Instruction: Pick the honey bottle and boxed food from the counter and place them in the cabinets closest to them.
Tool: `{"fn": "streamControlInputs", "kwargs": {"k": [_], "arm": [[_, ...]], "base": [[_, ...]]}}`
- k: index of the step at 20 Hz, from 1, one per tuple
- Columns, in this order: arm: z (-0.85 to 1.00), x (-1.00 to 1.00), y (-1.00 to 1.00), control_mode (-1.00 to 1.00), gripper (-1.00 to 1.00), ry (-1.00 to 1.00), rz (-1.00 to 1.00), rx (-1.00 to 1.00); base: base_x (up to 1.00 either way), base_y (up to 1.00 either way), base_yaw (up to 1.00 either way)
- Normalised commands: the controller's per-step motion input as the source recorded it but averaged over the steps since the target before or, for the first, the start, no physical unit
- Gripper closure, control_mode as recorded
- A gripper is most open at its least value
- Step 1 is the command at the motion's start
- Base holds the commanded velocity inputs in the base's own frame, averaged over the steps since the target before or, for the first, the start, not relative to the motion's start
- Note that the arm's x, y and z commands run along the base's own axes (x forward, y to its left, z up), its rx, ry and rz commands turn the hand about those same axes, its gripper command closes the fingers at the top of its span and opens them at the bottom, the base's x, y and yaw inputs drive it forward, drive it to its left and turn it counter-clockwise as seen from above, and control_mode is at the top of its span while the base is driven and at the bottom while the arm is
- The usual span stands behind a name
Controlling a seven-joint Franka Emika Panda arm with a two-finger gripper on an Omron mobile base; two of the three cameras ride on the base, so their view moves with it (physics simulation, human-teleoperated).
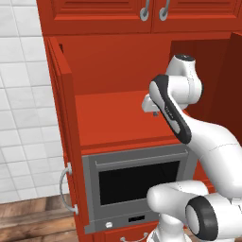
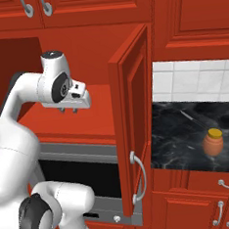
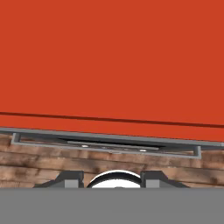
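My pincer [image 2: 73, 109] hung open and empty over the open cabinet's shelf [image 1: 113, 120], so I judged I should retreat level, clear the door [image 2: 136, 119], then approach the honey bottle [image 2: 213, 142].

Domestic kitchen, rendered; glossy red cabinets [image 1: 118, 113] with curved silver handles, built-in oven [image 1: 137, 184] at 6 o'clock below the open shelf; black marble counter [image 2: 186, 130] at 3 o'clock, white-tiled wall [image 2: 197, 82] above.

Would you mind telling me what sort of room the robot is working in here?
It looks like a home kitchen: glossy red cabinets with curved silver handles, a built-in oven under an open shelf, and a black marble-look counter with a honey bottle before white wall tiles.
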Motion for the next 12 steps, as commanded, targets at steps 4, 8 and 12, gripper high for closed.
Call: {"fn": "streamControlInputs", "kwargs": {"k": [4, 8, 12], "arm": [[0.0, -0.05, 0.0, -1.0, -1.0, 0.0, 0.0, 0.0], [0.0, 0.0, 0.0, -1.0, -1.0, 0.0, 0.0, 0.0], [0.0, -0.03, 0.0, -1.0, -1.0, 0.0, 0.0, 0.0]], "base": [[0.0, 0.0, 0.0], [0.0, 0.0, 0.0], [0.0, 0.0, 0.0]]}}
